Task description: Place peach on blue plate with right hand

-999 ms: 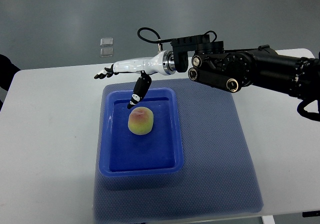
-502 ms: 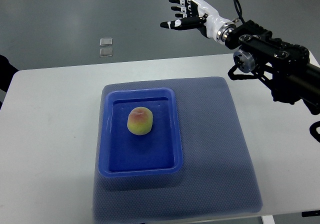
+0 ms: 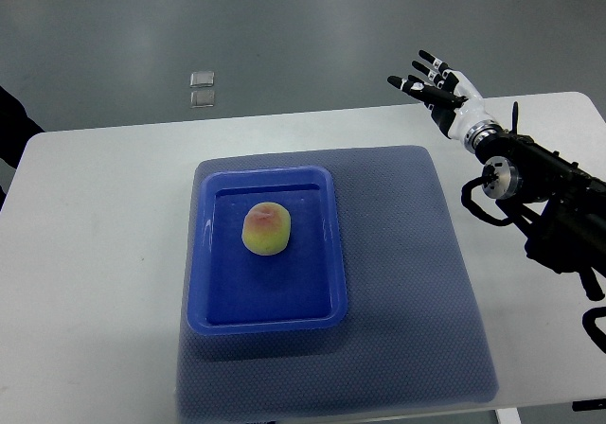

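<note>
A yellow-green peach with a pink top (image 3: 266, 229) lies inside the blue rectangular plate (image 3: 324, 254), near its middle. My right hand (image 3: 436, 85) is white with black fingertips, open and empty, fingers spread. It hovers over the table's far right edge, well to the right of the plate and apart from the peach. Its black arm (image 3: 540, 192) comes in from the right edge. The left arm does not show.
The plate sits on a dark blue mat (image 3: 407, 291) on a white table (image 3: 95, 254). Two small clear squares (image 3: 202, 88) lie on the grey floor beyond the table. A dark shape (image 3: 11, 126) shows at the left edge.
My right hand has left the peach on the plate, lifted away, swung up and to the right, then come down toward the table's right side. The peach has not moved.
</note>
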### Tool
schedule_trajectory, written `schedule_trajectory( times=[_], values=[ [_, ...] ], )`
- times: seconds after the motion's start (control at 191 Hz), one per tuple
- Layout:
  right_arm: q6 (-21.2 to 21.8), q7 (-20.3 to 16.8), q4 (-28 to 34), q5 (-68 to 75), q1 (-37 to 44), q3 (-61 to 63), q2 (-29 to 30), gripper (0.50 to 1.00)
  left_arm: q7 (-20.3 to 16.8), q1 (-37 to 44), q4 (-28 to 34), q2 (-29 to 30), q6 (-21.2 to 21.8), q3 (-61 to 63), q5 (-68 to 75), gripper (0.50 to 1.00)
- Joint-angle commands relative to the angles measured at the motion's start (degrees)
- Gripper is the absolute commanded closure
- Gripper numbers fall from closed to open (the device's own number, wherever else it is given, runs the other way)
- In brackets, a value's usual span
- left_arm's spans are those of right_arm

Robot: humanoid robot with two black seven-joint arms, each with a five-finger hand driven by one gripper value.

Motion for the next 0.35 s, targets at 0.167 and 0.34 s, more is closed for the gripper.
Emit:
schedule_trajectory(
  times=[0.167, 0.34],
  values=[
    [0.24, 0.8, -0.14, 3.79, -1.41, 0.94, 0.68, 0.57, 0.0, 0.0, 0.09, 0.0, 0.0, 0.0, 0.0, 0.5],
    [-0.02, 0.89, -0.14, 3.7, -1.5, 1.03, 0.77, 0.57, 0.0, 0.0, -0.09, 0.0, 0.0, 0.0, 0.0, 0.5]
  ],
)
